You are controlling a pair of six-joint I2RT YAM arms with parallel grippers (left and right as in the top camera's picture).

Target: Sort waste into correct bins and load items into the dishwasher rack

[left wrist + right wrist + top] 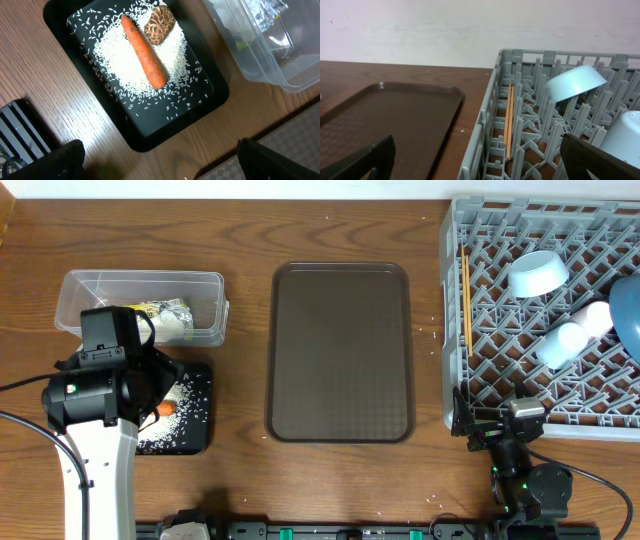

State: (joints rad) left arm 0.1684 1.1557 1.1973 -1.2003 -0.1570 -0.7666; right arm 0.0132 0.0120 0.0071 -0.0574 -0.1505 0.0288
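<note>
The black tray [155, 132] holds the orange carrot [144, 51], the brown food lump [159, 25] and loose white rice [117, 65]. My left gripper [160, 167] is open and empty, above the tray. The clear tub [140, 285] behind it holds the snack wrapper [165, 315]. The grey dishwasher rack [480, 370] holds the chopsticks [466, 300], light blue bowl [537, 273], light blue cup [558, 345], whitish cup [594, 317] and dark blue dish [628, 320]. My right gripper [480, 165] is open and empty at the rack's front left corner.
The large brown serving tray [340, 350] lies between the bins and the rack; it also shows in the right wrist view [385, 120]. A few rice grains lie on the wood [432, 333] near the rack. The table's front edge carries the arm mounts.
</note>
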